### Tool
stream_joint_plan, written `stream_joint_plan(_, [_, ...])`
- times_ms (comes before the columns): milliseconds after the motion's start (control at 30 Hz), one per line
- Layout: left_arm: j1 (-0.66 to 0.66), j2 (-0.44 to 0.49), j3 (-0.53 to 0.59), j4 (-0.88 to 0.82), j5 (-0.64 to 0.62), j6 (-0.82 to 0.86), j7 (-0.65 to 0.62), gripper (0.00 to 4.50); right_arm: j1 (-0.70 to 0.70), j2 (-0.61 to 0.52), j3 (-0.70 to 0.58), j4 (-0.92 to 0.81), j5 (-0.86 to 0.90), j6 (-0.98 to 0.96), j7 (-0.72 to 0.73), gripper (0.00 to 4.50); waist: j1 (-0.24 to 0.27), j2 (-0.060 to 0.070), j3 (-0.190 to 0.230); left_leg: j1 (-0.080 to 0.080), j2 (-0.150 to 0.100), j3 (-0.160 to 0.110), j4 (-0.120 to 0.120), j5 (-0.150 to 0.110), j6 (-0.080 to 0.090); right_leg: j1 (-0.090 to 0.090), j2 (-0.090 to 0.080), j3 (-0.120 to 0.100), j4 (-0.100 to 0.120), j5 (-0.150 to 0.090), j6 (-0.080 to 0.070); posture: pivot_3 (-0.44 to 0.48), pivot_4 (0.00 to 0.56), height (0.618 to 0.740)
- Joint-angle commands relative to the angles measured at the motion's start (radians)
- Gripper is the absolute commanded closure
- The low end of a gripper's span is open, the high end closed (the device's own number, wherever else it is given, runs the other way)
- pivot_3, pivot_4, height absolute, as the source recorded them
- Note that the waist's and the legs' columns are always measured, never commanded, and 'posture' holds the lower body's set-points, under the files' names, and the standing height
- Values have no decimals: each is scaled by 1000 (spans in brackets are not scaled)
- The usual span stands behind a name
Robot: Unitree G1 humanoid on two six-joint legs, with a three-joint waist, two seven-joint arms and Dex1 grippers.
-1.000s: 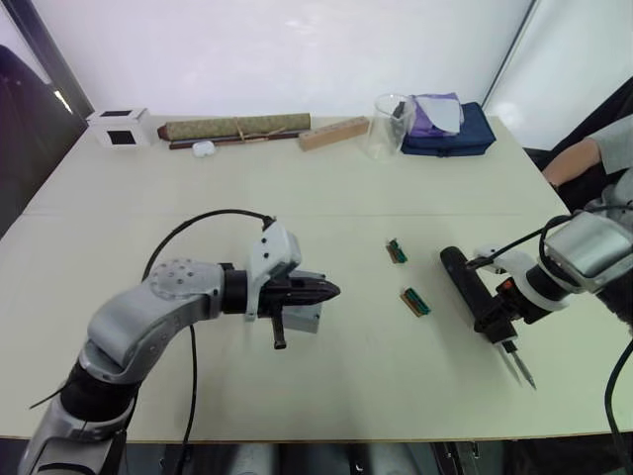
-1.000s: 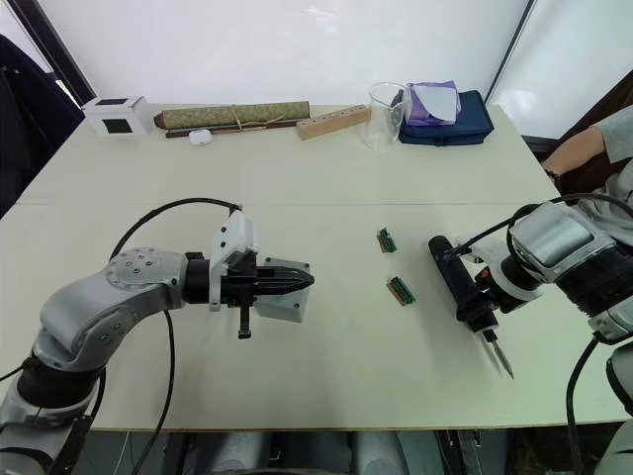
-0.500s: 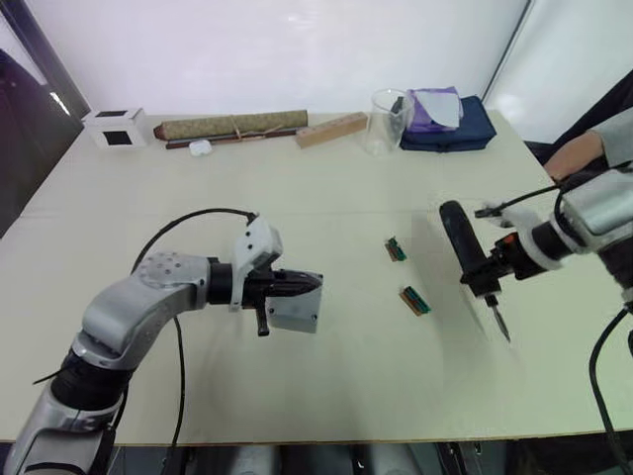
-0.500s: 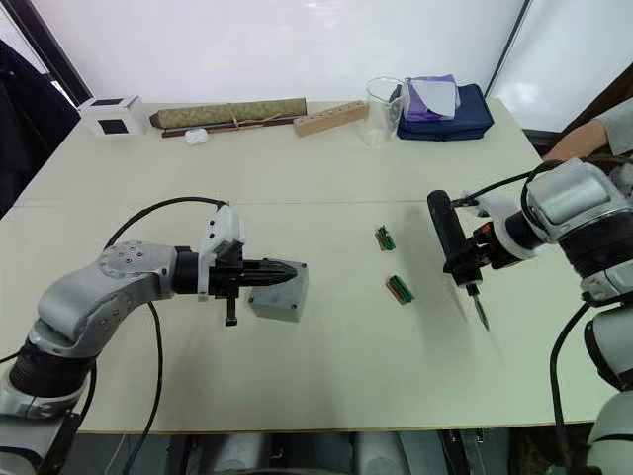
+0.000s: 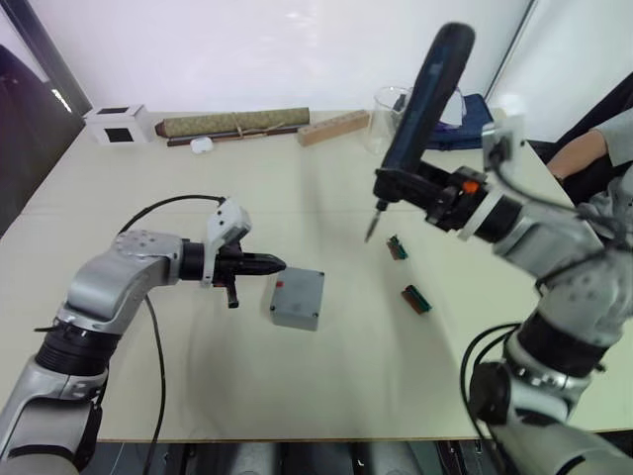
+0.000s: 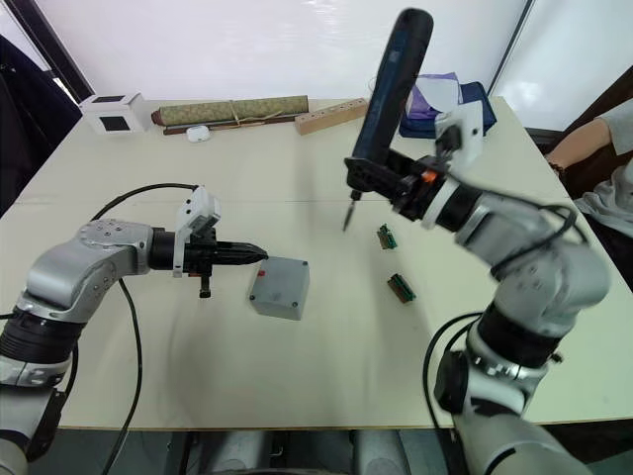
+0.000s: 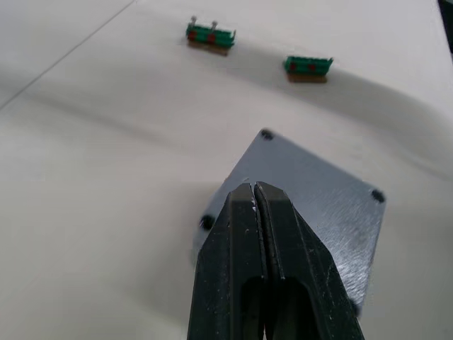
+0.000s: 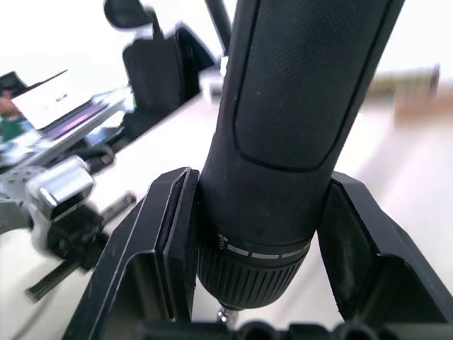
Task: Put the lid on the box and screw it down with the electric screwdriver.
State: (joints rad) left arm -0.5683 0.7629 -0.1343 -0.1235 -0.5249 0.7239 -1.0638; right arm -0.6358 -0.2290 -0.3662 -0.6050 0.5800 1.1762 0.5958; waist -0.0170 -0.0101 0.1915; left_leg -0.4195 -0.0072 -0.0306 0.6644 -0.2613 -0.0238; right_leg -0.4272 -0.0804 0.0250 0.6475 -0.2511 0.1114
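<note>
The box [image 5: 299, 298] sits mid-table with the lid [image 7: 322, 202] lying flat on top, dark screw holes at its corners. My left gripper [image 5: 277, 264] is shut with nothing in it, its tips just left of the box near the lid's edge. My right gripper [image 5: 394, 184] is shut on the electric screwdriver [image 5: 425, 94], held high above the table centre. The tool's black body slants up and to the right, and its thin bit [image 6: 347, 216] points down, to the right of and beyond the box. In the right wrist view the black fingers [image 8: 164, 248] clamp its collar.
Two small green terminal blocks [image 5: 397, 249] [image 5: 415, 300] lie right of the box. Along the far edge are a white cube [image 5: 117, 125], a rolled mat [image 5: 237, 126], a wooden block [image 5: 333, 130], a glass beaker [image 5: 388, 119] and a blue pouch [image 6: 465, 104]. A person's arm [image 5: 584, 153] is at the right.
My right arm lifted the screwdriver off the table at the right and swung it up and left over the centre. My left gripper drew back left off the box.
</note>
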Motion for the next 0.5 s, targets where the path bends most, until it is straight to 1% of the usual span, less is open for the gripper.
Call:
stream_joint_plan(33, [-10, -15, 9, -28, 19, -22, 12, 4500, 50, 46, 126, -98, -38, -231, -42, 2409, -3, 0, 0, 0, 0, 0, 0, 0, 0, 0, 0, 0, 0, 0, 0, 0, 150, 740])
stream_joint_plan(200, [29, -38, -11, -70, 39, -11, 40, 4500, 134, 44, 266, -87, -102, -403, -65, 2409, -3, 0, 0, 1, 1, -1, 0, 0, -1, 0, 1, 0, 2, 0, 0, 0, 150, 740])
stream_joint_plan(367, [60, -43, -41, -80, 76, -28, 48, 4500, 178, 17, 375, -49, -153, -511, -56, 2409, -2, 0, 0, 1, 1, -1, 0, 1, -1, 0, 1, 0, 2, 0, 0, 0, 150, 740])
stream_joint_plan(500, [71, -48, -132, -25, 190, -109, 49, 4500, 246, -26, 478, 7, -232, -620, -29, 2409, 2, 0, -1, 3, 1, -1, 0, 1, -1, 2, 1, 0, 1, 0, 0, 0, 150, 740])
